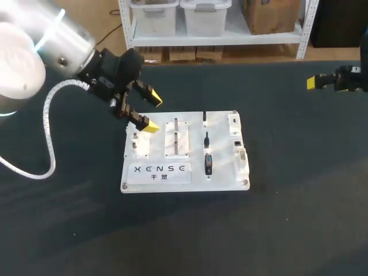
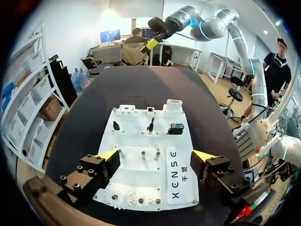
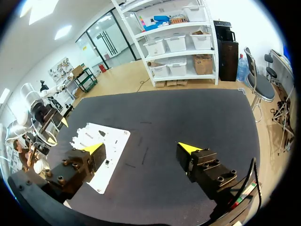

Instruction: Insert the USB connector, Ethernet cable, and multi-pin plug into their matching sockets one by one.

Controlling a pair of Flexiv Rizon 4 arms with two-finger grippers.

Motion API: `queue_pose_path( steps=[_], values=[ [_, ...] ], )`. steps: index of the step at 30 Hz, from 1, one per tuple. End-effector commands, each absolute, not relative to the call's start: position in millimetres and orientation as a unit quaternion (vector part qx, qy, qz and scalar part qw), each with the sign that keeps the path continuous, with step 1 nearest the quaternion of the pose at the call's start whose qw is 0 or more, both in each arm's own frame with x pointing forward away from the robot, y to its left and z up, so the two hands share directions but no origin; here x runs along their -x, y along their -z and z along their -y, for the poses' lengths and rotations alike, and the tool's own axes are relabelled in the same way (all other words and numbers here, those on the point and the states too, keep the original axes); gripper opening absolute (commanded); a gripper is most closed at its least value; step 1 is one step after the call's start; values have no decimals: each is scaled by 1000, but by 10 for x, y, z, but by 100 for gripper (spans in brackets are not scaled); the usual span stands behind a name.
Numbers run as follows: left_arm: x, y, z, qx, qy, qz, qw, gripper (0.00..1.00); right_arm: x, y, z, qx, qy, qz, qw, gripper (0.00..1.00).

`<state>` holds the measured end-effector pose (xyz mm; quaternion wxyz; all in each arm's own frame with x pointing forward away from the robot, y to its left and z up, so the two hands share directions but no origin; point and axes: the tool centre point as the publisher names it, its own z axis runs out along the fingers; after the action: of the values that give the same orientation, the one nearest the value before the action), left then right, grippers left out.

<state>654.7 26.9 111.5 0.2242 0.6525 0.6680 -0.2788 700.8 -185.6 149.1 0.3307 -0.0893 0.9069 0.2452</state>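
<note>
though glossy, flat white rectangular board [image 1: 223, 146] on matte dark table [image 1: 293, 207]

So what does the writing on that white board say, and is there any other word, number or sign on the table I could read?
"XENSE": large letters on the white board, along the edge nearest the robot.
Two small characters just under that word: 千觉.
Nothing else on the board or the dark table can be read.
</note>
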Motion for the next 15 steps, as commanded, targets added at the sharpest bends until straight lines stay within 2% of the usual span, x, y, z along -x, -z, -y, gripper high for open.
queue_pose_path(
  steps=[1,15],
  values=[
    [-6494,-1105,-287,-655,279,-667,221,100,-7007,-1492,1854,89,-245,-907,331,100],
    [-6471,-1035,-357,-631,283,-687,223,100,-7007,-1492,1854,89,-245,-907,331,100]
  ],
)
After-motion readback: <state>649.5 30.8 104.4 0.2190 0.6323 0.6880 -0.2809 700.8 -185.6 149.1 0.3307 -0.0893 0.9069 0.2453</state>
